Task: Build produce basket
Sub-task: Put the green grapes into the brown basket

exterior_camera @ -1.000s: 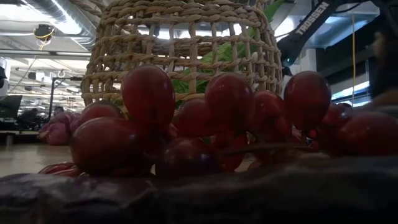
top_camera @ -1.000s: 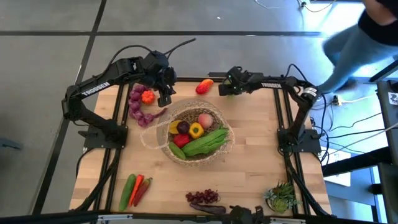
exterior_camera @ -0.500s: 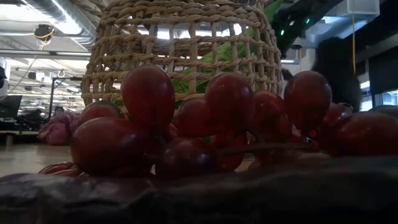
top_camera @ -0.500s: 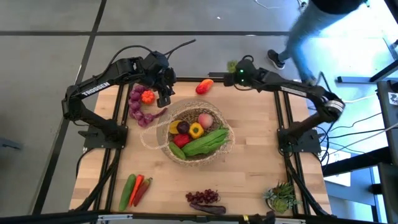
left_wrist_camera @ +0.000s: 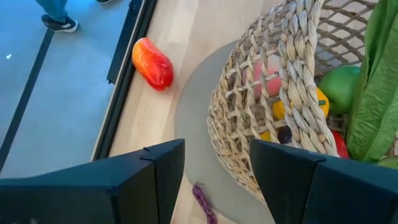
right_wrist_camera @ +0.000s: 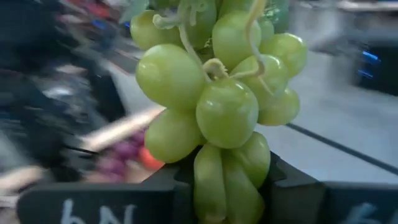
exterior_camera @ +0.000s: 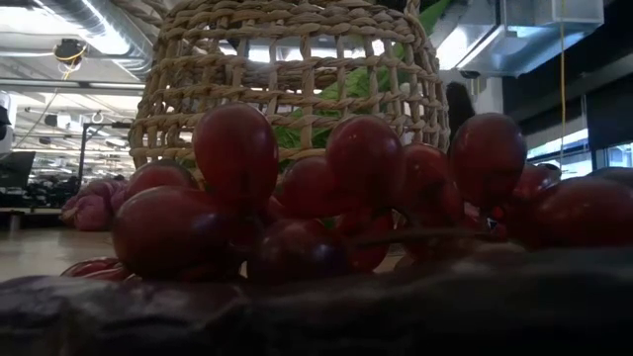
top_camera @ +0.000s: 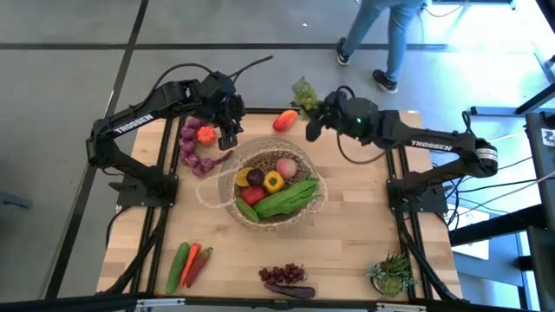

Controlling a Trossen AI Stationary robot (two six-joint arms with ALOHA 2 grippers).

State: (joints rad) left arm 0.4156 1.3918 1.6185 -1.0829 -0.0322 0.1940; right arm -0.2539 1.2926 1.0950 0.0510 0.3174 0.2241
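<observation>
green grapes point(right_wrist_camera: 217, 99) between right gripper point(right_wrist_camera: 224, 186) fingers

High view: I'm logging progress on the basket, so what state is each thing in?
Basket: upright, partly filled.
Green grapes: held off the table by the right gripper.
Left gripper: open, empty, beside the basket.
Red pepper: lying on the table.
Purple grapes: on the table.

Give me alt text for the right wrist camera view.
A bunch of green grapes fills the view, held between the right gripper's two dark fingers. Behind it the background is blurred.
</observation>
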